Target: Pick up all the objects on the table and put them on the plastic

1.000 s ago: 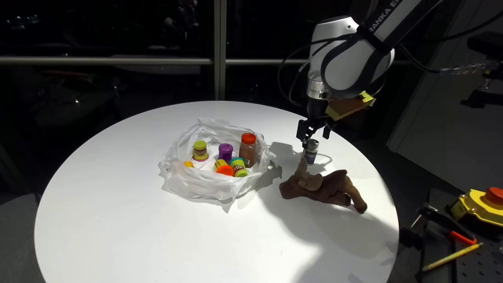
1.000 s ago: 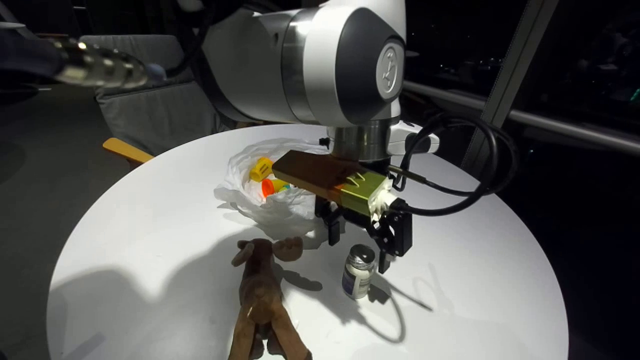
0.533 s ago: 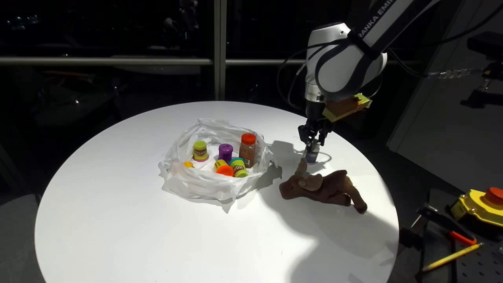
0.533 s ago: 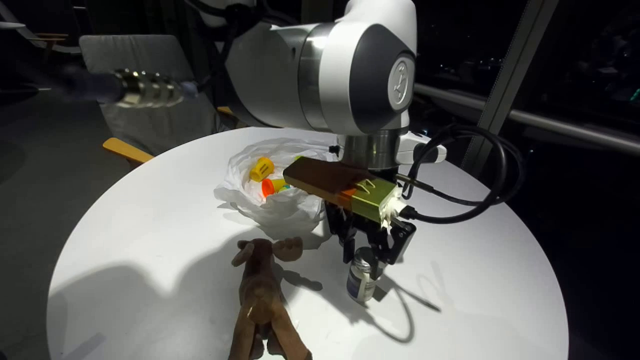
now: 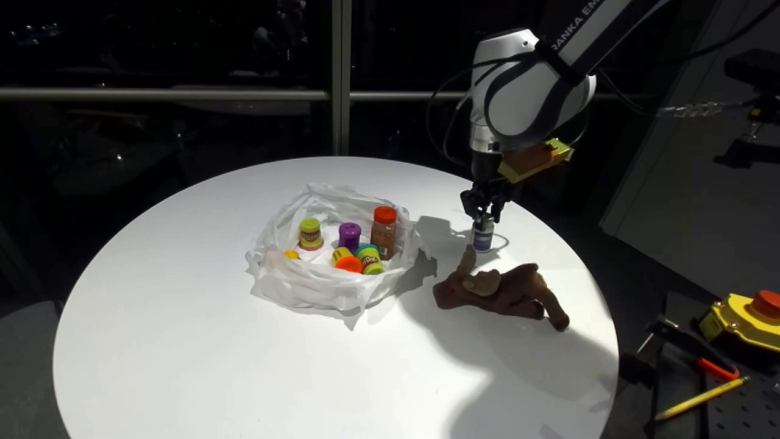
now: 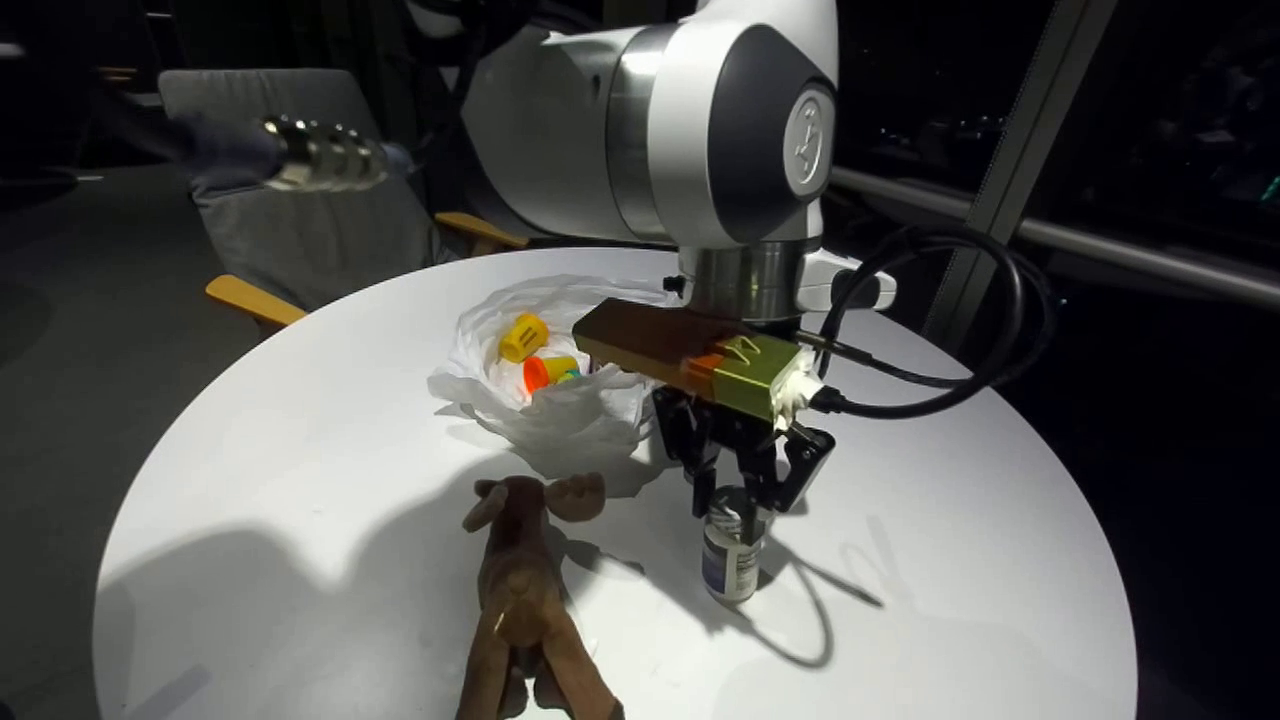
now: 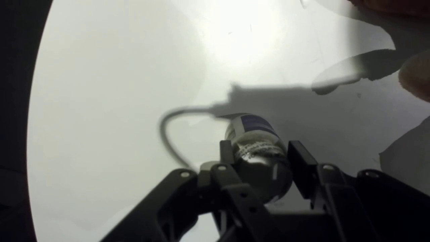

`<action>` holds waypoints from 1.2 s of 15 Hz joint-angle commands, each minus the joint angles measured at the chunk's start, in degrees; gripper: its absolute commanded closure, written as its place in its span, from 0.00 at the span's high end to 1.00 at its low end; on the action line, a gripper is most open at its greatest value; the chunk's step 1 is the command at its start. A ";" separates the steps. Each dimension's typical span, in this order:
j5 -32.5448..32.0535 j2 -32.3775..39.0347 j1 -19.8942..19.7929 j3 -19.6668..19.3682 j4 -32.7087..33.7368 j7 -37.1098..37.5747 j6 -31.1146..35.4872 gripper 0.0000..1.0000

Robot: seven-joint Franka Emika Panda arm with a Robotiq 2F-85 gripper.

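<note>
A small bottle (image 5: 481, 242) with a dark cap and a white and purple label stands upright on the right of the table. My gripper (image 7: 260, 151) points down over it, its fingers (image 7: 225, 151) pressed on both sides of the cap and neck. Whether the bottle's base touches the table I cannot tell. The brown antlered soft toy (image 5: 506, 294) lies close by on the table. Inside the crumpled white plastic (image 5: 304, 296) rest a yellow tub (image 5: 310, 233), a purple tub (image 5: 350, 235), a green tub (image 5: 369, 259), an orange-lidded tub (image 5: 348, 262) and a red-lidded brown jar (image 5: 384, 235).
All of this is on a round white table (image 5: 244, 366). Beyond its edge sit a yellow box with a red button (image 5: 746, 317) and a pencil (image 5: 701, 399). A grey chair (image 6: 300, 190) stands behind the table, and a black cable loops beside the gripper.
From wide open above the bottle, my gripper came down and closed on its cap. In the last half second the gripper has risen slightly and the bottle has shifted a little with it.
</note>
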 commanded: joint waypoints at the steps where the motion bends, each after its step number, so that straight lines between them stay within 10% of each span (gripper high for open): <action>1: -3.19 -6.67 4.89 -2.58 -2.26 4.08 -5.63 0.23; 5: -13.88 -15.07 12.11 -4.31 -3.36 15.07 -13.45 0.23; 9: -17.00 -19.34 14.23 2.26 0.80 16.24 -21.33 0.23; 18: -11.81 -8.54 12.65 7.72 14.56 12.04 -14.09 0.20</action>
